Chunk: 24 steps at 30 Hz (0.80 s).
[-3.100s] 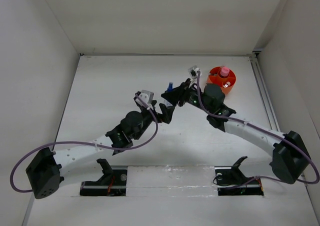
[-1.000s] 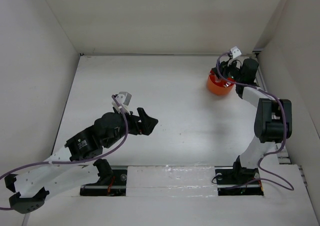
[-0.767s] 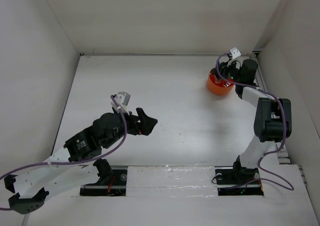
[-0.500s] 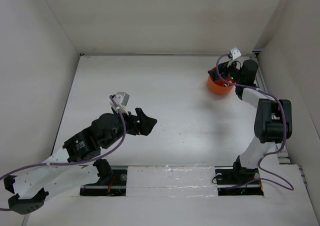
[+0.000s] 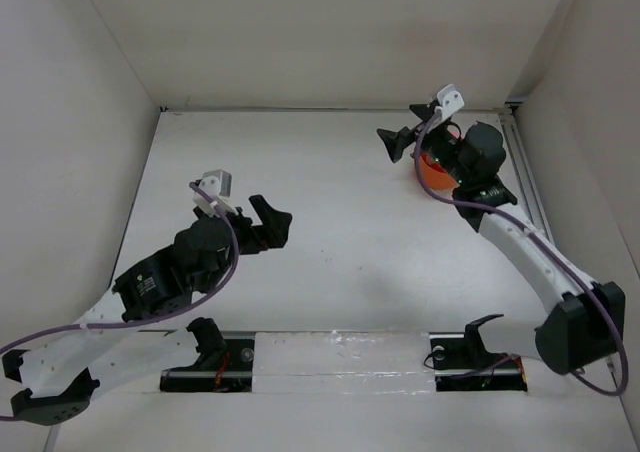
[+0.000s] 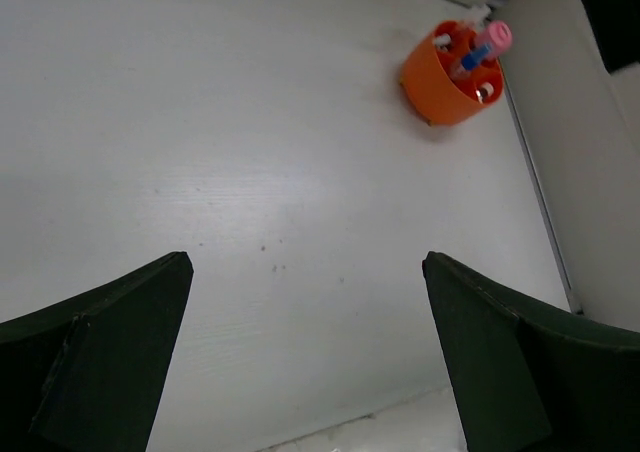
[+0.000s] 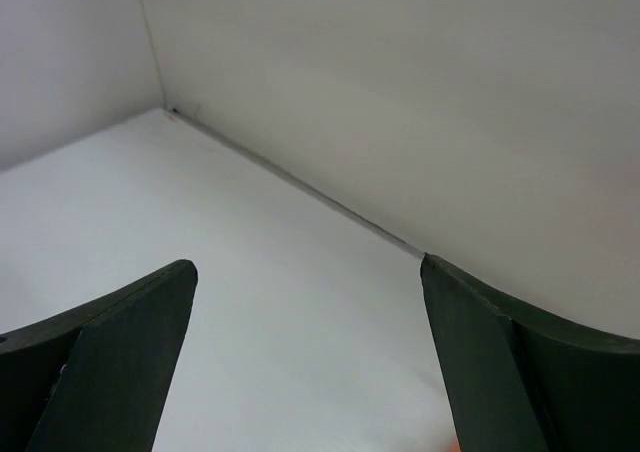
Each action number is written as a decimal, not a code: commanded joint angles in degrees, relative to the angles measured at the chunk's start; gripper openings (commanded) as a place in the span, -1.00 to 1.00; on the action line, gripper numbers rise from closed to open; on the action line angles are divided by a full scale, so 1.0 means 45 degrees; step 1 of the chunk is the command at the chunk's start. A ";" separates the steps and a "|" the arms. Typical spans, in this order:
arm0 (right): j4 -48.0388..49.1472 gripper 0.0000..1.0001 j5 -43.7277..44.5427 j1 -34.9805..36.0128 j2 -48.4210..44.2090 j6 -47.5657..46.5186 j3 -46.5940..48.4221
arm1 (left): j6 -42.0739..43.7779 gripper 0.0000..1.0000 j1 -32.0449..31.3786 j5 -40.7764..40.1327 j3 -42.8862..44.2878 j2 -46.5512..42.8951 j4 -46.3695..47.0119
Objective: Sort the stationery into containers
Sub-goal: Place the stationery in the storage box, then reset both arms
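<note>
The orange tub point(image 6: 446, 80) stands at the table's far right corner. A pink-capped tube point(image 6: 497, 36), a blue-capped tube point(image 6: 470, 60) and a small white piece point(image 6: 443, 40) stick up inside it. From above, the tub point(image 5: 433, 175) is mostly hidden under my right arm. My right gripper point(image 5: 398, 142) hangs open just left of the tub, with nothing between its fingers point(image 7: 150, 312); its own view shows only the table, the back and left walls and a sliver of the tub. My left gripper point(image 5: 270, 224) is open and empty over the left middle of the table, far from the tub. No pens show.
White walls close in the table point(image 5: 350, 262) on the left, back and right. A metal rail point(image 5: 528, 187) runs along the right edge behind the tub. The arms' bases point(image 5: 208, 357) sit at the near edge.
My right gripper opened over the tub, then lifted and swung left off it. My left arm drew back a little to the left.
</note>
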 commanded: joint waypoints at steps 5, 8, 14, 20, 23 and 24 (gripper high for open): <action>-0.5371 1.00 0.6484 0.2072 -0.3437 0.2563 0.1341 | -0.0735 1.00 -0.0076 -0.5215 0.3431 0.0589 -0.2975; -0.7715 1.00 0.8438 0.2873 -0.5035 0.3462 0.1634 | -0.1358 1.00 -0.0076 -0.6450 0.4252 0.0589 -0.4105; -1.1408 1.00 0.9398 0.3791 -0.7637 0.4149 0.2200 | -0.2064 1.00 -0.0076 -0.7996 0.3808 -0.0501 -0.4756; -1.3849 1.00 0.9417 0.3793 -0.9592 0.4033 0.2338 | -0.0701 1.00 -0.0076 -0.7823 0.3181 -0.1616 -0.3293; -1.4612 1.00 0.9671 0.3793 -0.9965 0.3740 0.2338 | -0.0697 1.00 -0.0076 -0.7648 0.2790 -0.2260 -0.2667; -1.4616 1.00 0.9788 0.3909 -1.0197 0.3740 0.2338 | -0.0697 1.00 -0.0076 -0.7491 0.2460 -0.2591 -0.2550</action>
